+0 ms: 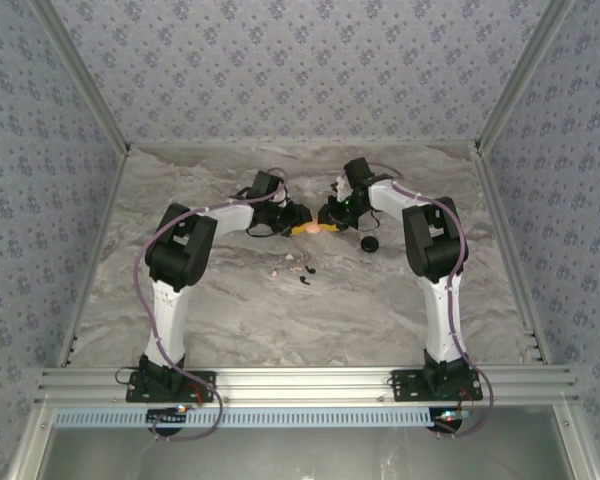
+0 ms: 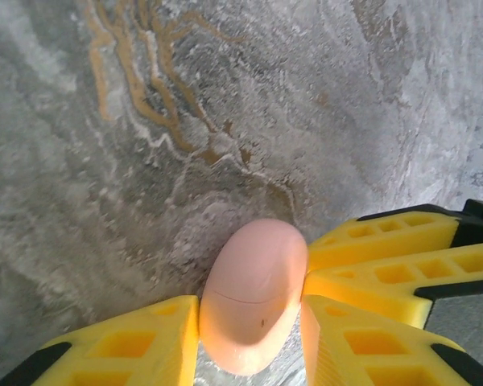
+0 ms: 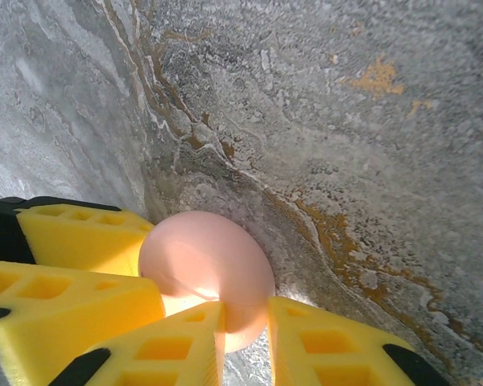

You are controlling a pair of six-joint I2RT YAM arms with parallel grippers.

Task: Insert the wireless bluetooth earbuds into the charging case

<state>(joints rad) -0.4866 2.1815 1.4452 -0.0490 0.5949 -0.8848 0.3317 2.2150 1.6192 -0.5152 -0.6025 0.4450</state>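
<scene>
You've got the left end effector (image 2: 249,342) and right end effector (image 3: 243,334) both clamped on the pink shell (image 2: 253,281), earbuds (image 1: 306,276) loose below; probably pry its seam next.

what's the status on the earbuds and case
Left tool and right tool clamped on pink rounded piece. Black earbud loose on table. Black round case sits apart, untouched.

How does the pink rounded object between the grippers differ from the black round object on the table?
The pink rounded object is pale pink, the black round object black. The pink one is pinched by the left gripper and right gripper; the black one lies free on the table. Both are small and rounded.
</scene>
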